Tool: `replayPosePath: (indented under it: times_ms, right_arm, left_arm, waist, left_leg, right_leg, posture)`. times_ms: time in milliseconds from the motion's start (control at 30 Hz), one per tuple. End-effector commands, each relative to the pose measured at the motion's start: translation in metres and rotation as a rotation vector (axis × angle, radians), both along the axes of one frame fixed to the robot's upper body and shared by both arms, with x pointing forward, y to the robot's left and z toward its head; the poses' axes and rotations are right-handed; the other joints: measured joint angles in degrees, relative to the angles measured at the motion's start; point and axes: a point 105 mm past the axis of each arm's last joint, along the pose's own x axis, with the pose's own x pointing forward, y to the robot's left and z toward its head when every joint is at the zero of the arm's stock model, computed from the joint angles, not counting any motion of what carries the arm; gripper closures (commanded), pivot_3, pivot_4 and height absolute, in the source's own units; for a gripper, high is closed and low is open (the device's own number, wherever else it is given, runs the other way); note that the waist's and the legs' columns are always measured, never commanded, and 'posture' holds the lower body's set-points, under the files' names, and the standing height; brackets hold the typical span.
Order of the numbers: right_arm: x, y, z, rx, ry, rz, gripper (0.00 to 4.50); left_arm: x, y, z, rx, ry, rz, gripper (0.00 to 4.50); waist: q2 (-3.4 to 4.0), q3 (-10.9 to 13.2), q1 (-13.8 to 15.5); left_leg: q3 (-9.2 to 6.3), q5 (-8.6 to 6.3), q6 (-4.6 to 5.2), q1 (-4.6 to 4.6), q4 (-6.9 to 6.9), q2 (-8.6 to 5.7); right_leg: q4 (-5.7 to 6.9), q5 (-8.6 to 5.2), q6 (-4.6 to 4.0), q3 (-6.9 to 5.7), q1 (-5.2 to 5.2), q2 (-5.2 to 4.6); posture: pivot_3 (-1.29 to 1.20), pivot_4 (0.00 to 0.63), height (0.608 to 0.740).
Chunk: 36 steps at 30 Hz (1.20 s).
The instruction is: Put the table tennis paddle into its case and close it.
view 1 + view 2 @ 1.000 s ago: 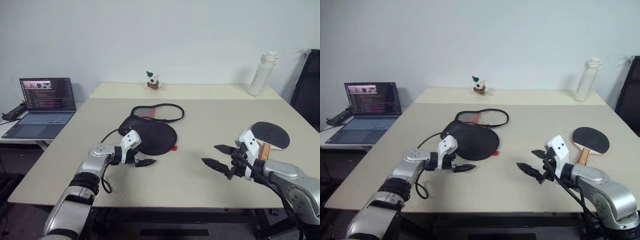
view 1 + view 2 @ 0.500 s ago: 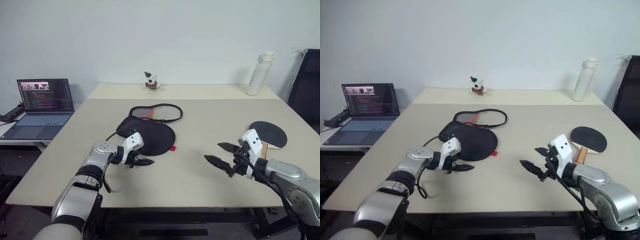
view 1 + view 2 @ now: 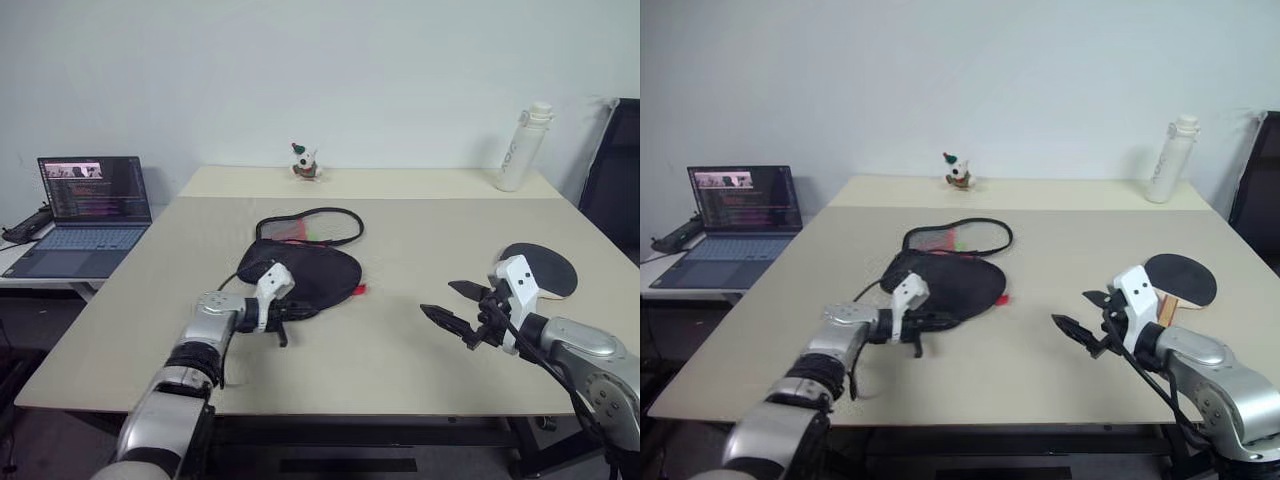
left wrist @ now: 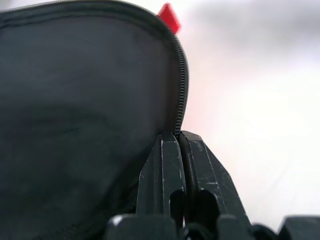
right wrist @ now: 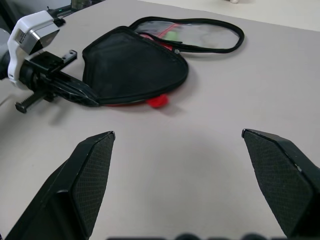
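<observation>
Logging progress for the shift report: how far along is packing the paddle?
Early. Done: the left gripper has its jaws shut on the zip edge of the case. In hand: the right gripper is open and holds nothing. Left: the paddle lies on the table, unpacked, and the case is unclosed.

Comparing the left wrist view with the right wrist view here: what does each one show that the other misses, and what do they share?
Left wrist view alone: the left gripper seen from close up, shut on the zip edge of the case, the teeth of the zip plain to see.

Right wrist view alone: the right gripper open above the table; the whole case, its flap thrown back to show the mesh pocket; the left arm's white wrist housing.

Shared: the black case, the red tab at its edge, and the left gripper at the case's rim.
</observation>
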Motion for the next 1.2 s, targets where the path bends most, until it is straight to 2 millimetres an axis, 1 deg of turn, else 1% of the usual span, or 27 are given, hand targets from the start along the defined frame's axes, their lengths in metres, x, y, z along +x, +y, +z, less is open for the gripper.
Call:
replayPosePath:
  times_ms: [33,100,200,267,333,467,567,600,633,667,700,733,767,800,867,933,967,1033,1067,1100,1200]
  right_arm:
    - [0.000,-0.009,0.011,-0.013,-0.053,-0.025,0.00]
    - [0.000,-0.011,0.011,-0.016,-0.052,-0.030,0.00]
    - [0.000,-0.018,0.010,-0.026,-0.053,-0.045,0.00]
    - [-0.001,-0.022,0.011,-0.031,-0.053,-0.051,0.00]
    - [-0.001,-0.026,0.011,-0.035,-0.056,-0.057,0.00]
    - [0.000,-0.028,0.011,-0.037,-0.062,-0.067,0.00]
    - [0.000,-0.028,0.011,-0.026,-0.062,-0.074,0.00]
    - [0.000,-0.027,0.011,-0.022,-0.060,-0.075,0.00]
    - [0.000,-0.028,0.010,-0.011,-0.054,-0.083,0.00]
    - [0.004,-0.032,0.009,-0.007,-0.046,-0.116,0.00]
    - [0.008,-0.037,0.007,-0.001,-0.035,-0.162,0.00]
    - [0.012,-0.042,0.005,0.008,-0.025,-0.199,0.00]
    - [0.015,-0.045,0.004,0.015,-0.018,-0.226,0.00]
    - [0.018,-0.046,0.004,0.027,-0.011,-0.244,0.00]
    - [0.023,-0.044,0.004,0.073,0.018,-0.261,0.00]
    - [0.028,-0.034,0.003,0.128,0.050,-0.248,0.00]
    - [0.030,-0.029,0.002,0.142,0.065,-0.243,0.00]
    - [0.038,-0.018,-0.006,0.159,0.098,-0.258,0.00]
    - [0.042,-0.014,-0.009,0.163,0.109,-0.268,0.00]
    - [0.047,-0.009,-0.012,0.179,0.123,-0.277,0.00]
    - [0.062,0.004,-0.024,0.226,0.177,-0.331,0.00]
  left_arm:
    - [-0.003,-0.037,0.020,-0.098,-0.029,-0.019,4.48]
    - [-0.007,-0.056,0.022,-0.124,-0.010,-0.018,4.48]
    - [-0.011,-0.099,0.030,-0.178,0.016,-0.039,4.48]
    - [-0.009,-0.120,0.035,-0.192,0.020,-0.032,4.48]
    - [-0.005,-0.132,0.038,-0.192,0.020,-0.011,4.48]
    - [0.001,-0.147,0.044,-0.194,0.002,0.011,4.48]
    - [0.004,-0.148,0.052,-0.228,-0.001,0.021,3.78]
    - [0.004,-0.146,0.054,-0.234,-0.003,0.018,3.46]
    - [0.006,-0.139,0.057,-0.233,-0.018,0.025,3.11]
    - [0.003,-0.128,0.060,-0.248,-0.004,0.009,2.84]
    - [-0.002,-0.115,0.062,-0.259,0.013,-0.014,2.67]
    - [-0.007,-0.105,0.064,-0.264,0.022,-0.040,2.52]
    - [-0.013,-0.097,0.065,-0.265,0.029,-0.061,2.18]
    - [-0.016,-0.090,0.066,-0.266,0.030,-0.071,2.18]
    - [-0.019,-0.066,0.067,-0.248,0.016,-0.052,2.18]
    - [-0.019,-0.041,0.069,-0.239,0.005,-0.008,2.18]
    - [-0.018,-0.032,0.069,-0.229,-0.005,0.014,2.18]
    - [-0.012,-0.004,0.068,-0.195,-0.038,0.094,2.18]
    - [-0.010,0.006,0.069,-0.184,-0.049,0.126,2.18]
    - [-0.009,0.016,0.069,-0.173,-0.058,0.154,2.18]
    - [-0.010,0.034,0.071,-0.160,-0.074,0.206,2.18]
  waist:
    - [0.00,0.00,0.10]
    - [0.00,0.00,0.18]
    - [0.00,0.00,0.40]
    - [-0.01,0.01,0.57]
    - [-0.02,0.01,0.62]
    - [-0.02,0.01,0.28]
    - [-0.02,0.02,0.22]
    - [-0.02,0.02,0.22]
    - [-0.02,0.02,0.21]
    - [-0.02,0.02,0.24]
    - [-0.02,0.02,0.24]
    - [-0.02,0.02,-0.38]
    - [-0.01,0.02,-0.73]
    - [0.00,0.02,-0.91]
    - [0.01,0.01,-1.03]
    - [0.01,0.01,-1.11]
    - [0.01,0.01,-1.00]
    - [0.00,0.00,-0.95]
    - [0.01,0.01,-0.96]
    - [0.00,0.00,-0.96]
    - [0.01,0.00,-0.96]
  left_leg:
    - [0.01,0.00,0.00,0.00,0.01,0.00]
    - [0.03,0.00,0.00,0.00,0.02,-0.02]
    - [0.01,0.00,0.00,0.01,0.03,-0.06]
    - [0.01,0.00,0.00,0.03,0.04,-0.09]
    - [0.02,0.00,0.00,0.01,0.08,-0.13]
    - [0.06,0.00,0.00,0.05,0.06,-0.16]
    - [0.05,0.00,0.00,0.06,0.04,-0.12]
    - [0.05,0.00,0.00,0.06,0.04,-0.12]
    - [0.05,0.00,0.00,0.05,0.04,-0.12]
    - [0.05,0.00,0.00,0.05,0.04,-0.12]
    - [0.05,0.00,0.00,0.05,0.04,-0.13]
    - [0.06,0.00,-0.01,0.04,0.05,-0.14]
    - [0.09,0.00,-0.01,0.06,0.01,-0.08]
    - [0.07,0.00,-0.02,0.07,-0.01,-0.06]
    - [0.07,0.00,-0.01,0.09,-0.02,-0.04]
    - [0.06,0.01,-0.01,0.10,-0.01,-0.01]
    - [0.06,0.01,-0.01,0.11,0.00,0.00]
    - [0.01,0.01,-0.01,0.11,0.00,0.01]
    - [0.01,0.01,-0.01,0.11,0.01,0.01]
    - [0.02,0.01,-0.01,0.10,0.01,0.00]
    - [0.03,0.01,-0.01,0.07,-0.01,0.02]
  right_leg:
    - [-0.01,0.00,0.00,0.02,0.01,-0.01]
    - [-0.01,0.01,0.01,0.03,0.01,-0.01]
    - [0.00,0.01,0.01,-0.01,0.01,0.04]
    - [0.00,0.01,0.01,0.00,0.04,0.04]
    - [-0.01,0.01,0.02,0.00,0.04,0.03]
    - [-0.03,0.01,0.04,0.01,0.05,0.05]
    - [-0.03,0.01,0.04,0.00,0.05,0.08]
    - [-0.03,0.01,0.04,0.00,0.04,0.08]
    - [-0.02,0.01,0.04,0.00,0.04,0.08]
    - [-0.02,0.01,0.04,0.00,0.04,0.08]
    - [-0.02,0.01,0.04,0.00,0.04,0.08]
    - [-0.03,0.01,0.04,0.02,0.04,0.07]
    - [-0.02,0.01,0.03,0.04,0.04,0.08]
    - [0.01,0.01,0.02,0.05,0.00,0.08]
    - [0.04,0.01,0.00,0.05,-0.02,0.10]
    - [0.08,0.02,0.00,0.05,-0.01,0.10]
    - [0.09,0.03,-0.03,0.06,-0.01,0.10]
    - [0.08,0.04,-0.05,0.03,0.00,0.11]
    - [0.07,0.04,-0.05,0.02,0.01,0.11]
    - [0.07,0.04,-0.05,0.03,0.00,0.11]
    - [0.04,0.05,-0.06,0.06,-0.02,0.07]
  posture:
    - [0.00,0.150,0.740]
    - [0.00,0.150,0.740]
    - [0.00,0.150,0.740]
    - [0.00,0.150,0.740]
    - [0.00,0.150,0.740]
    - [0.00,0.150,0.740]
    - [0.00,0.150,0.740]
    - [0.00,0.150,0.740]
    - [0.00,0.150,0.740]
    - [0.00,0.150,0.740]
    - [0.00,0.150,0.740]
    - [0.00,0.150,0.740]
    - [0.00,0.150,0.740]
    - [0.00,0.150,0.740]
    - [0.00,0.150,0.740]
    - [0.00,0.150,0.740]
    - [0.00,0.150,0.740]
    - [0.00,0.150,0.740]
    - [0.00,0.150,0.740]
    - [0.00,0.150,0.740]
    - [0.00,0.150,0.740]
